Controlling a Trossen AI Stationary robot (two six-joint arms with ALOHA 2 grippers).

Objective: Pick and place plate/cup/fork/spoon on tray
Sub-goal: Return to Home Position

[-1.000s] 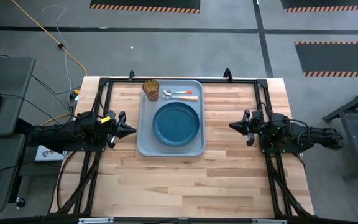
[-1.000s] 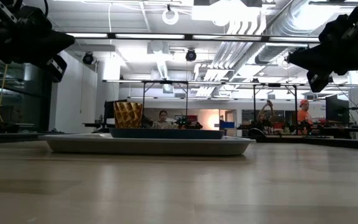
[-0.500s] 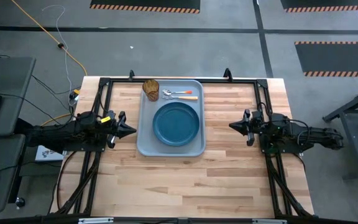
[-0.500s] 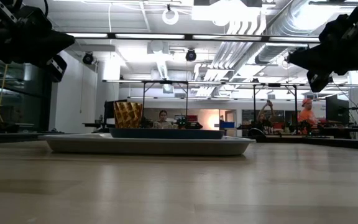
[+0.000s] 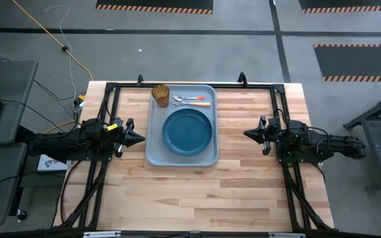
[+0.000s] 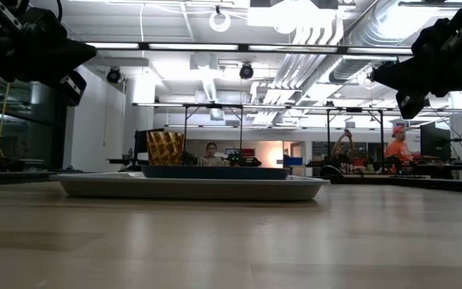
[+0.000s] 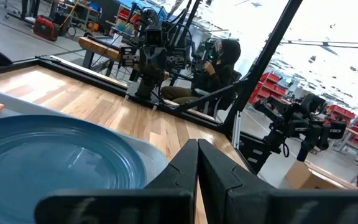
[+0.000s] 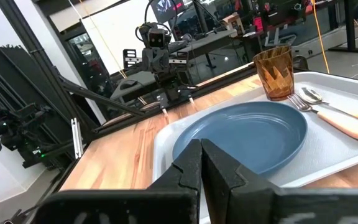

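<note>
The grey-blue tray (image 5: 156,153) lies at the table's middle far part. On it rest the dark blue plate (image 5: 188,130), the amber cup (image 5: 161,94) upright at the far left corner, and the fork (image 5: 202,104) and the spoon (image 5: 192,98) along the far edge. The cup (image 8: 274,71), fork (image 8: 347,123) and plate (image 8: 247,138) also show in the right wrist view. My left gripper (image 5: 141,138) is shut and empty just left of the tray. My right gripper (image 5: 246,134) is shut and empty to the tray's right.
A black metal frame (image 5: 190,84) runs along the table's far edge and both sides. Bare wood (image 5: 197,195) lies between the tray and the near edge. People show in the room behind the table (image 6: 393,148).
</note>
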